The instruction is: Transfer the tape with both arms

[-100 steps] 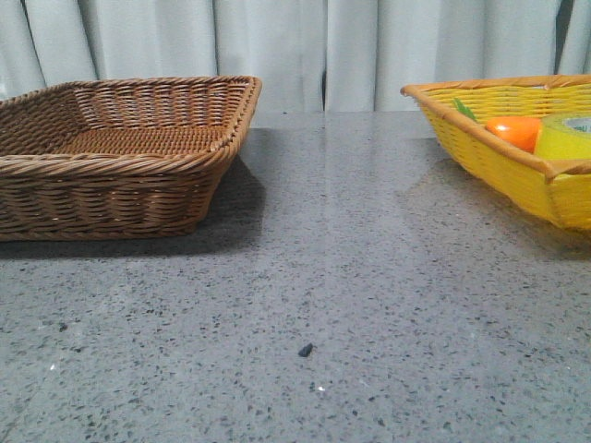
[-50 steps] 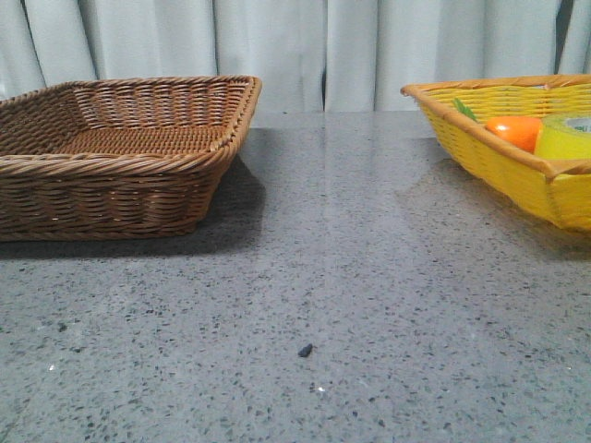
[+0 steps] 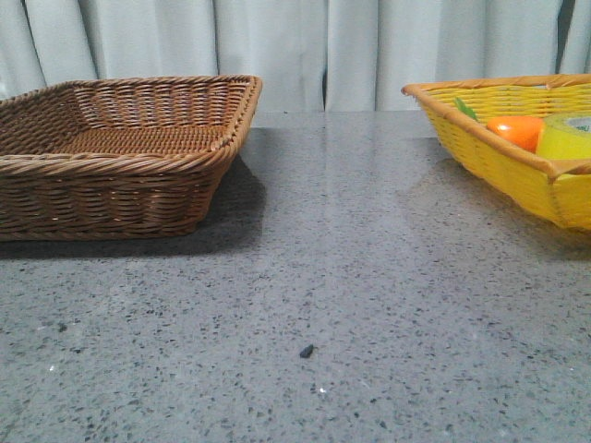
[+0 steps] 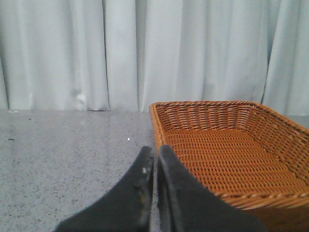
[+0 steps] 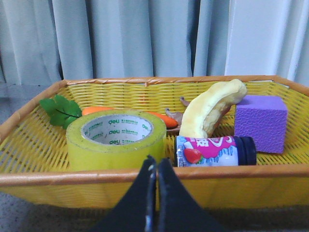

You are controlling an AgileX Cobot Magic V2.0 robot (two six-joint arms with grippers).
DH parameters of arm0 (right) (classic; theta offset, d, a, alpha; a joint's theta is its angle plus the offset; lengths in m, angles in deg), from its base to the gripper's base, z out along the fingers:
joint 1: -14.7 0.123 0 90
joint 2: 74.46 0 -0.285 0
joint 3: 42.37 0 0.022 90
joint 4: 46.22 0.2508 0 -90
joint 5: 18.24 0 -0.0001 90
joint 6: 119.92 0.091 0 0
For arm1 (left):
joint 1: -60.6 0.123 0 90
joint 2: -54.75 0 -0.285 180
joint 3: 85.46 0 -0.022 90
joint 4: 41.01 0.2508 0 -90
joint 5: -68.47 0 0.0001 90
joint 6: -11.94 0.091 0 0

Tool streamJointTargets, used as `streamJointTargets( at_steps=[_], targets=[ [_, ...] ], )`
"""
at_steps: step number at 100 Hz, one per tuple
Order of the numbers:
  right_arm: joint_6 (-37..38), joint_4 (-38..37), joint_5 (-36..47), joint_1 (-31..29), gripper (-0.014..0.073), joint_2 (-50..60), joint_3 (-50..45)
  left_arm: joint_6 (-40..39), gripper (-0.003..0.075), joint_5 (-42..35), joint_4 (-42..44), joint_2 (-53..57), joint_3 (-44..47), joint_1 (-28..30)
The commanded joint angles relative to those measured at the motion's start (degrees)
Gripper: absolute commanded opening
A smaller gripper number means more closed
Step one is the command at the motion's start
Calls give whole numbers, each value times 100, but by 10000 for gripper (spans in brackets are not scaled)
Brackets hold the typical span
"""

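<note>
The tape (image 5: 116, 140) is lying flat on the floor of the yellow basket (image 5: 145, 175) at the right side of the table, its round opening facing up so that the roll's axis is standing upright and the green lettering on the white core is showing. From the right wrist view, the right gripper (image 5: 153, 166) is hanging just outside the basket's near rim with its two black fingers pressed together, nothing between them. The roll is sitting just past that rim, straight ahead of the gripper and a touch to one side, so I judge that the right arm is the one placed to fetch it. It would need to part its fingers, lift over the rim and come down on the roll's wall. An orange toy carrot (image 5: 99, 110) with green leaves is lying behind the tape, a small bottle with a strawberry label (image 5: 212, 151) is lying just beside it, and a yellow banana-like piece (image 5: 210, 108) and a purple block (image 5: 259, 122) are sitting farther along. The bottle looks close enough to be in the way of a finger on that side. The left gripper (image 4: 155, 166) is likewise closed and empty, pointing past the near corner of the brown wicker basket (image 4: 227, 195), well apart from the tape across the grey speckled table (image 3: 351, 277). In the front view neither arm is showing, and only the tape's top edge is peeping over the yellow rim.
</note>
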Motion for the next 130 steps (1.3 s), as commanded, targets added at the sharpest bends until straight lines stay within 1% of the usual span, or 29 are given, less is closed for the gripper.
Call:
streamJointTargets(
  at_steps=[1, 6, 11, 21, 36, 43, 47, 62, 69, 90, 98, 110, 130],
  targets=[
    [-7, 220, 187, -41, -74, -323, 500, -35, -21, -166, -45, -226, -469, 11],
    [-7, 512, 59, -41, -74, -566, 704, -35, -21, -183, -45, -376, -610, 11],
    [-7, 633, -138, -41, -74, -810, 935, -35, -21, -218, -33, -536, -739, 11],
    [-7, 631, -500, -41, -74, -1382, 1419, -35, -21, -208, -17, -882, -1037, 11],
    [-41, 631, -792, -41, -70, -2311, 2215, -35, -21, -171, -9, -1410, -1403, 11],
    [-53, 631, -937, -41, -37, -2759, 2615, -35, -21, -171, -9, -1621, -1529, 11],
    [-53, 631, -1083, -41, -2, -3032, 2868, -35, -21, -171, -9, -1714, -1585, 11],
    [-64, 631, -1768, 3, 177, -3967, 3789, -35, -21, -212, -9, -1996, -1656, 11],
    [-98, 631, -2045, 133, 235, -4365, 4156, -35, -21, -212, -9, -2079, -1656, 11],
    [-155, 631, -2915, 698, 358, -5512, 5167, -35, -21, -212, -9, -2115, -1656, 11],
    [-155, 631, -3275, 922, 384, -5964, 5495, -35, -21, -212, -9, -2115, -1656, 11],
    [-155, 631, -3786, 1185, 384, -6581, 5919, -35, -21, -212, -9, -2115, -1656, 11],
    [-155, 631, -3970, 1423, 384, -7451, 6252, -35, -21, -212, -9, -2115, -1656, 11]
  ],
)
